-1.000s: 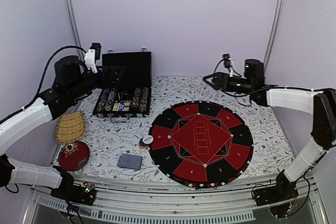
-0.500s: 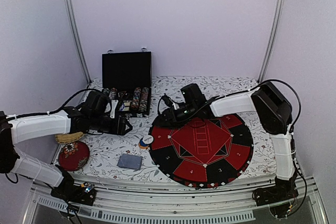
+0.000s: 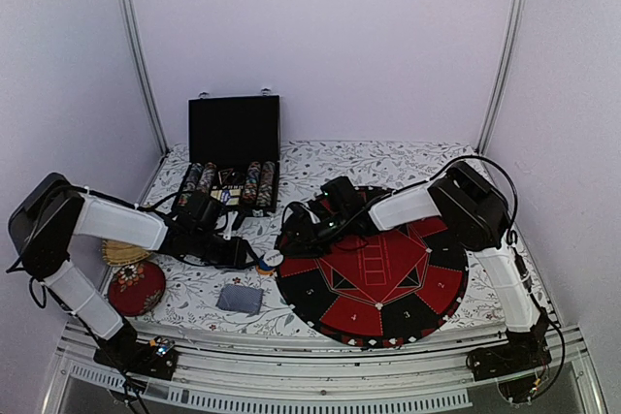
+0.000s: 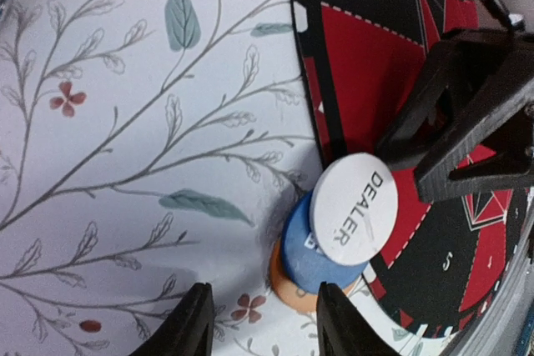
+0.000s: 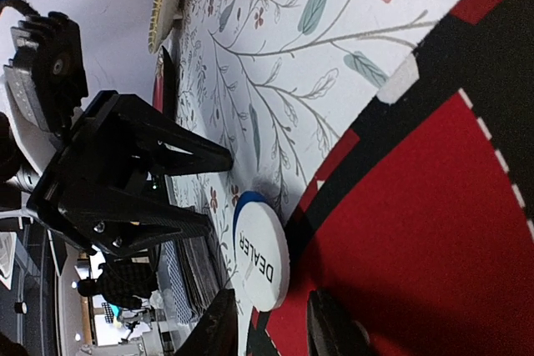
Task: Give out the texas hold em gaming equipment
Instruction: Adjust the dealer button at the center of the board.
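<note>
The left arm's upper link leans out from its base to an elbow high at the left side; its white forearm slopes down to the right, low over the flower-printed tablecloth (image 3: 194,283); the left gripper (image 3: 254,258) slants steeply down, pointing at the rim of the big round red-and-black mat (image 3: 437,283). The right arm climbs from its base to an elbow above the mat's far right side; its forearm reaches left and down across the mat, so the right gripper (image 3: 288,238) faces the left one, their tips near each other.

Between them, at the mat's left rim, sits a small stack of three coin-like discs: the white round DEALER button (image 4: 355,208) on top, tilted and overlapping the rim; the blue round button (image 4: 310,254) under it; the orange round button (image 4: 284,279) lowest, on the cloth.

In the left wrist view the left gripper's fingers (image 4: 196,323) stand apart with bare cloth between them, just short of the stack, pinching nothing; in the right wrist view the right gripper's fingers (image 5: 219,327) are likewise spread, the DEALER button just ahead of the gap and not gripped; whether a right fingertip touches it I cannot tell.

The folded grey-blue cloth lies on the tablecloth nearer the front edge; rows of small striped poker chips (image 3: 257,184) sit in the open black chip case (image 3: 233,128) at the far side.
</note>
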Motion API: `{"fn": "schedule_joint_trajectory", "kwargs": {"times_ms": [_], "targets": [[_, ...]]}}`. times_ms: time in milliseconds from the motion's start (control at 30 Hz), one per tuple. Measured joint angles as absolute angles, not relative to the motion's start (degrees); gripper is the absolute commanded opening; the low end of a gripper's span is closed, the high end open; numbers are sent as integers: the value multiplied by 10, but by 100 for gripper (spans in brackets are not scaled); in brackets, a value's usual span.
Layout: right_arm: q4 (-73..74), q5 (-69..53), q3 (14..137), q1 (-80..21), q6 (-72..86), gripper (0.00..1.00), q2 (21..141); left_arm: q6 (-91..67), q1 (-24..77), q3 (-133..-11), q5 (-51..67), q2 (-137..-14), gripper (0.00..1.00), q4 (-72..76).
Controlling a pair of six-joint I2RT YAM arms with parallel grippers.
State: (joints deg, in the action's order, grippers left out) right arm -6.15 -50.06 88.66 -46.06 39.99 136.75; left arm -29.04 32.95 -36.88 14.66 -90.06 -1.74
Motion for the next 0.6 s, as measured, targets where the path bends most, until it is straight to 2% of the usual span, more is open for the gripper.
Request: {"fn": "schedule_joint_trajectory", "kwargs": {"times_ms": [267,400,600], "targets": [[-90,-522,900,-463,429,20,1389,-299,336,-372,176,-932,39,37],[-97,-528,902,-463,442,8,1392,-301,342,-373,179,-937,38,45],[-106,-532,903,-463,453,9,1395,-302,347,-374,184,-943,34,55]]}}
